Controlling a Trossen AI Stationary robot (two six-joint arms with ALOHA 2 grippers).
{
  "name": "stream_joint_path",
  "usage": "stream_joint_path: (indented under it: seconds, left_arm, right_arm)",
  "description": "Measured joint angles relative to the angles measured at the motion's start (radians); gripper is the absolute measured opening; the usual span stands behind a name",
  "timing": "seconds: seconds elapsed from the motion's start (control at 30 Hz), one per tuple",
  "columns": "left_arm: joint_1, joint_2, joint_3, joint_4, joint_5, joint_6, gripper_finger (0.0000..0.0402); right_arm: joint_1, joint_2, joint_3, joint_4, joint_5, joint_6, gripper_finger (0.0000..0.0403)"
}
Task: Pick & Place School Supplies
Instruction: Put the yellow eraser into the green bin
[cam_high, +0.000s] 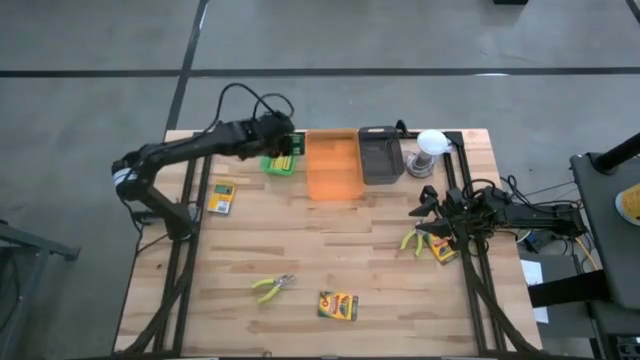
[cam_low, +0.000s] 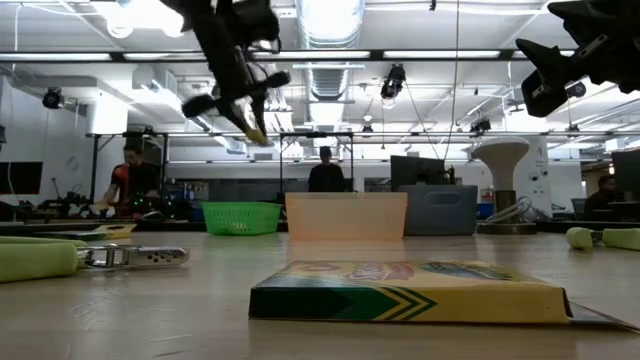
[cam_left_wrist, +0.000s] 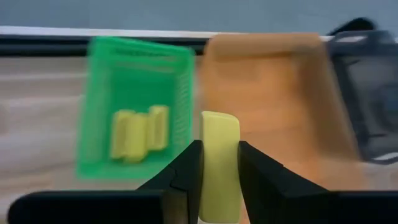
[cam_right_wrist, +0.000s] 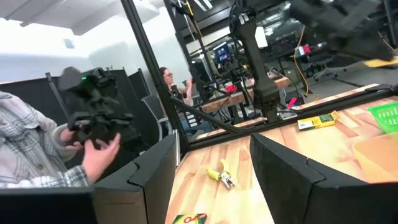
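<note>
Yellow block; green tray; orange tray; black tray.

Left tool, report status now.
Left tool shut on yellow block, above green tray. Two blocks in tray. Right tool open, empty, at table's right edge. Nothing in the way.

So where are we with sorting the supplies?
Done: yellow blocks already lie in the green tray. In hand: the left gripper holds another yellow block above that tray. Left: three crayon boxes and two pliers on the table. The right gripper waits open at the right edge.
</note>
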Motion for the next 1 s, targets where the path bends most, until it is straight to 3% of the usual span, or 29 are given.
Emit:
stream_joint_path:
  seconds: [0.07,0.33,0.67,1.0]
  left_arm:
    - [0.045,0.001,-0.037,0.072,0.047,0.022,0.0092]
    - [0.143,0.001,-0.175,0.141,0.052,-0.048,0.0092]
    - [0.153,0.001,-0.281,0.181,0.052,-0.049,0.0092]
    - [0.154,0.001,-0.400,0.361,0.064,0.015,0.0092]
  right_arm:
    - [0.000,0.000,0.000,0.000,0.000,0.000,0.0201]
    - [0.000,0.000,0.000,0.000,0.000,0.000,0.0201]
    - [0.000,0.000,0.000,0.000,0.000,0.000,0.0201]
    - [0.000,0.000,0.000,0.000,0.000,0.000,0.0201]
